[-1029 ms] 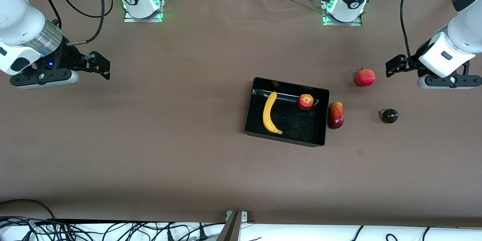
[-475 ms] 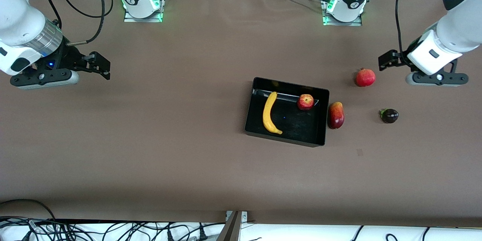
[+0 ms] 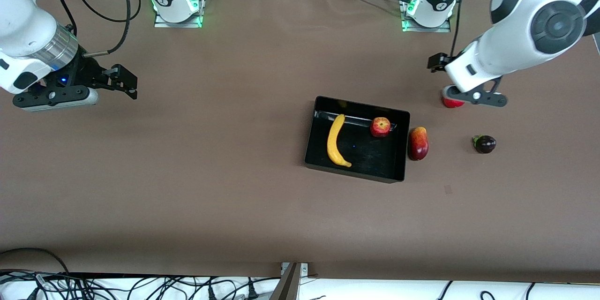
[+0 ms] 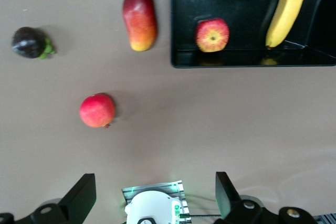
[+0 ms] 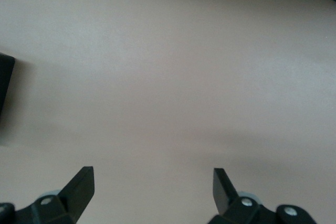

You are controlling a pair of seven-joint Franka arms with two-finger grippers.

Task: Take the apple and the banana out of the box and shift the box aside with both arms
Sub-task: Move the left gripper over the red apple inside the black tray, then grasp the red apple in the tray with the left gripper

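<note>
The black box (image 3: 356,171) sits mid-table, somewhat toward the left arm's end. Inside it lie the yellow banana (image 3: 335,140) and the red apple with yellow patches (image 3: 380,127). The left wrist view looks down on the box (image 4: 252,60), the banana (image 4: 289,3) and the apple (image 4: 212,34). My left gripper (image 3: 438,62) hangs open and empty over the table by a round red fruit (image 3: 451,102), which the hand partly covers. It also shows open in its own view (image 4: 155,195). My right gripper (image 3: 124,82) waits open and empty at the right arm's end (image 5: 152,187).
A red-yellow mango-like fruit (image 3: 418,143) lies against the box wall on the left arm's side. A dark purple fruit (image 3: 484,144) lies farther toward that end. The left wrist view shows both (image 4: 139,18) (image 4: 30,42), the round red fruit (image 4: 97,110) and the left arm's base (image 4: 155,208).
The left arm has swung in from the table's end toward the box and now covers part of the round red fruit. The right arm and all fruits have stayed put.
</note>
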